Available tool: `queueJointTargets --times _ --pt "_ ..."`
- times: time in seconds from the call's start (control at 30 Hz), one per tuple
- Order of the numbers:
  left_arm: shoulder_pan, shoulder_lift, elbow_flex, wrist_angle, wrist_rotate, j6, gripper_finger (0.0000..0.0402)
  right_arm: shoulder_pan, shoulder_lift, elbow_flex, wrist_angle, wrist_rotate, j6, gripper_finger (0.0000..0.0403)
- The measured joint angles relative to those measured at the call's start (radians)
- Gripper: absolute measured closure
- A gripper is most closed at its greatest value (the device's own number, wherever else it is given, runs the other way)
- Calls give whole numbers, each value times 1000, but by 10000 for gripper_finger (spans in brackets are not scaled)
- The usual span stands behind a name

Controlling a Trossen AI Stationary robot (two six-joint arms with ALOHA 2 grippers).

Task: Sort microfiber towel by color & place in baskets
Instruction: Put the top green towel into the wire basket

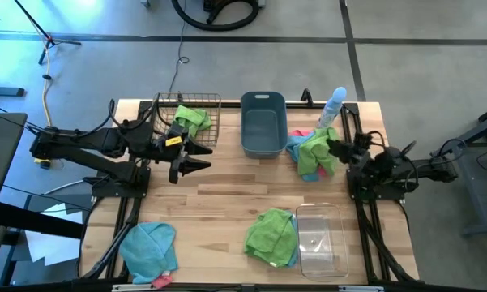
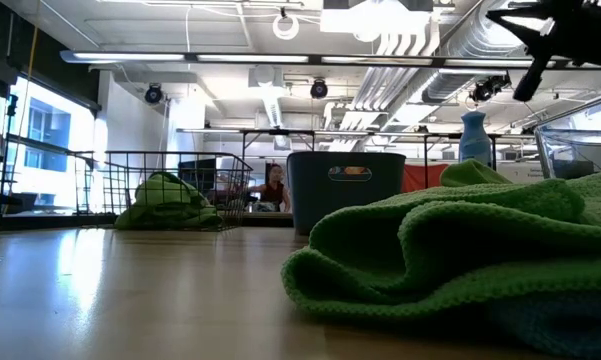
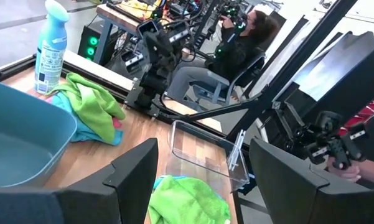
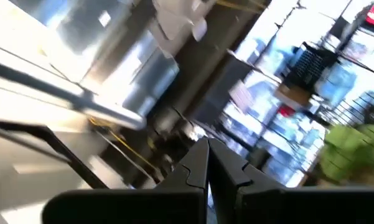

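Observation:
My left gripper (image 1: 202, 158) hangs open over the table, just near of the copper wire basket (image 1: 215, 109), and holds nothing. One lime green towel (image 1: 192, 118) lies inside that basket. My right gripper (image 1: 332, 146) is shut and empty, raised beside a heap of green, blue and pink towels (image 1: 312, 152) on the table. Its shut fingers (image 4: 206, 158) point off at the room. The grey-blue tub (image 1: 263, 123) stands at the far middle. Another green towel (image 1: 271, 235) lies over a blue one beside the clear bin (image 1: 320, 235). A blue towel (image 1: 150, 247) lies at the near left.
A pale blue spray bottle (image 1: 332, 105) stands at the far edge behind the towel heap. A bit of pink cloth (image 1: 160, 281) shows under the near-left blue towel. Bare wood lies in the table's middle (image 1: 235, 186). A person (image 3: 236, 43) sits beyond the table's right side.

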Motion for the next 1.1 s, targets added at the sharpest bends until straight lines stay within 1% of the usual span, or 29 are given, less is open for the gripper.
queueJointTargets --times 0.07,0.13,0.2,0.27,0.33,0.4,0.47,0.6,0.7,0.77,0.87,0.93,1.0,1.1 --pt "0 -6 0 -4 0 16 161 0 51 33 3 31 -5 402" --pt "1 -16 0 -4 0 45 161 0 112 83 -39 52 -4 397" --pt "11 -30 0 -21 -4 60 161 0 182 146 -116 57 -4 384" --pt "27 -45 0 -34 -7 61 161 -5 258 227 -213 59 -8 362" --pt "45 -65 0 -54 -9 69 161 -16 328 323 -373 59 -26 331" --pt "61 -83 0 -68 -11 76 161 -35 391 431 -580 64 -33 294" --pt "72 -96 0 -82 -11 77 161 -57 456 537 -788 77 8 256" --pt "87 -122 0 -127 -11 94 161 -107 582 717 -1143 77 190 178" --pt "96 -135 0 -162 -11 128 161 -158 676 812 -1370 56 344 139" --pt "103 -142 0 -180 -11 150 161 -203 743 864 -1516 39 478 128" --pt "113 -148 0 -179 -11 180 161 -273 838 918 -1680 -30 570 126" --pt "120 -152 0 -181 -11 202 161 -307 895 932 -1719 -74 580 126" --pt "126 -153 0 -177 -12 229 161 -339 942 932 -1720 -108 587 126" --pt "137 -152 0 -181 -18 266 161 -380 1007 930 -1713 -129 626 126"
